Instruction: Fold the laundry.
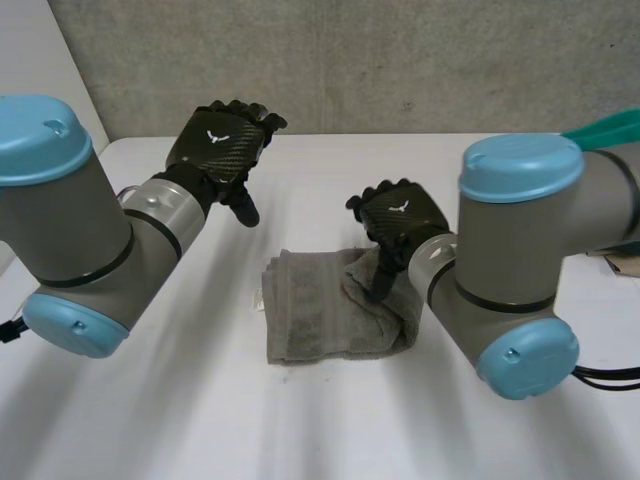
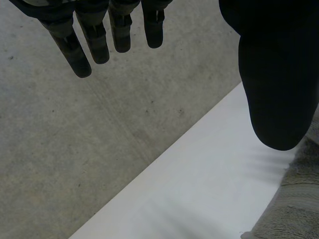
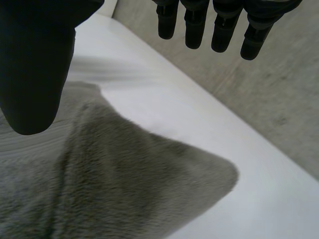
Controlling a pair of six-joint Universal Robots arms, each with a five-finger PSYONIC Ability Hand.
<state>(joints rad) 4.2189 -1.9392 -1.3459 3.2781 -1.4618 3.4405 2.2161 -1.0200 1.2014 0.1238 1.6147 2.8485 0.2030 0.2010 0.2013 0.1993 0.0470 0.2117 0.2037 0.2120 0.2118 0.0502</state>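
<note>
A grey towel [image 1: 325, 310] lies folded on the white table [image 1: 300, 420], its right side bunched up with one corner [image 3: 199, 174] turned over. My right hand [image 1: 395, 222] hovers just above that bunched right edge, fingers [image 3: 219, 30] straight and apart from the thumb [image 3: 35, 74], holding nothing. My left hand [image 1: 220, 145] is raised well above the table, behind and left of the towel, open with fingers [image 2: 94, 40] spread and thumb [image 2: 276, 84] clear. A strip of the towel [image 2: 294, 199] shows beyond the left thumb.
A grey concrete wall [image 1: 350, 60] stands behind the table's far edge. A teal object [image 1: 610, 128] and a brown item [image 1: 625, 262] sit at the far right. Bare table surface lies in front of the towel and to its left.
</note>
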